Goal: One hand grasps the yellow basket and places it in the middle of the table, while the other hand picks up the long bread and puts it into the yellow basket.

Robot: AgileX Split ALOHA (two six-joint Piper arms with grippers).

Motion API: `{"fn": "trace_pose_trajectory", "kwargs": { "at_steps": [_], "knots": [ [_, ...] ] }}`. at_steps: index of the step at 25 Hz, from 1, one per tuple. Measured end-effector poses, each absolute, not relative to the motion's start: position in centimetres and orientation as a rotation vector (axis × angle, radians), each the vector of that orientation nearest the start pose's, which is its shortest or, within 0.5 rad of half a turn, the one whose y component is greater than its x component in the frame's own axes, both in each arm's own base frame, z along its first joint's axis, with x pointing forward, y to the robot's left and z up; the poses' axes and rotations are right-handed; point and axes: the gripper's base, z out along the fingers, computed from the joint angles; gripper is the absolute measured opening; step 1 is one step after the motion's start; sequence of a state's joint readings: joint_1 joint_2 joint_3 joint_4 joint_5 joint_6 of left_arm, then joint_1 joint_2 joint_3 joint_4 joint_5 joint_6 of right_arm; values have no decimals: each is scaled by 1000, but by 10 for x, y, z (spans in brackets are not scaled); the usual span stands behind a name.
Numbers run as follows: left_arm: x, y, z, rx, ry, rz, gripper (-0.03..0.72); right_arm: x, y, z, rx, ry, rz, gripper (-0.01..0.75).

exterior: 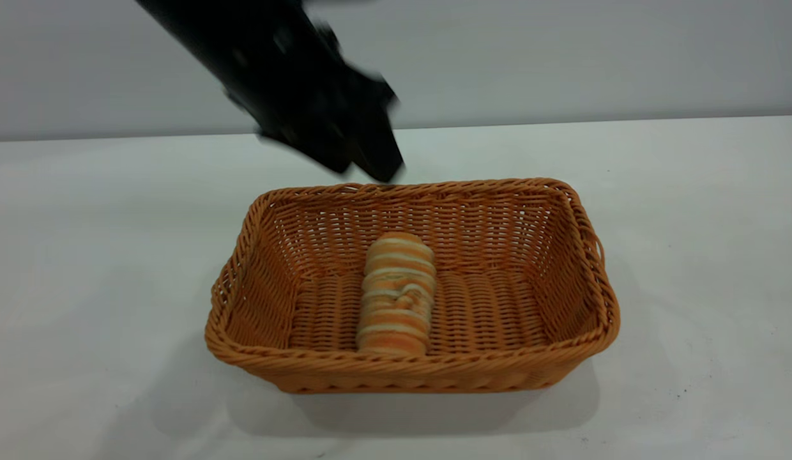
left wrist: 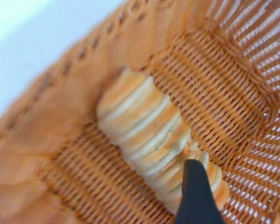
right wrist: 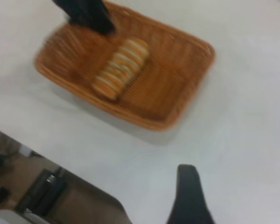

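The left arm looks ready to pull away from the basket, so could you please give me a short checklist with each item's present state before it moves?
1. The long bread lies on the floor of the yellow basket: ok.
2. Basket flat on the table, near its middle: ok.
3. Left gripper holds nothing; it hangs above the basket's far rim: ok.
4. Left gripper's fingers open or shut: cannot tell.
5. Right gripper apart from the basket, off to the side above the table: ok.
6. Nothing else lies in the basket: ok.
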State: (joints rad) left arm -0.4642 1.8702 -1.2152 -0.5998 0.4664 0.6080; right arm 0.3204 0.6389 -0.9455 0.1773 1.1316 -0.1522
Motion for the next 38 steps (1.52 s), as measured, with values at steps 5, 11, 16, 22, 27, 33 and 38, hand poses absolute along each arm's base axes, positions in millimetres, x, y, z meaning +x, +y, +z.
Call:
{"fn": "trace_pose_trajectory", "kwargs": {
  "at_steps": [5,11,16,22,27,33,38],
  "knots": [
    [335,-155,255,703,2366,-488,554,59,30,345,-512,2280,243,535],
    [307,-111,309,677,2344,-506,554,40,20,310,-504,2267,194,535],
    [275,-95,315,681,2364,-505,554,26,13,292,-492,2229,179,535],
    [231,-85,312,695,2371,-510,554,14,9,278,-439,2189,193,535],
    [189,-77,314,746,2353,-491,554,13,7,269,-428,2201,186,535],
    [126,-64,316,806,2289,-457,554,7,6,267,-424,2178,187,535],
    [71,-51,315,820,2199,-413,554,6,5,267,-420,2174,189,535]
  ]
}}
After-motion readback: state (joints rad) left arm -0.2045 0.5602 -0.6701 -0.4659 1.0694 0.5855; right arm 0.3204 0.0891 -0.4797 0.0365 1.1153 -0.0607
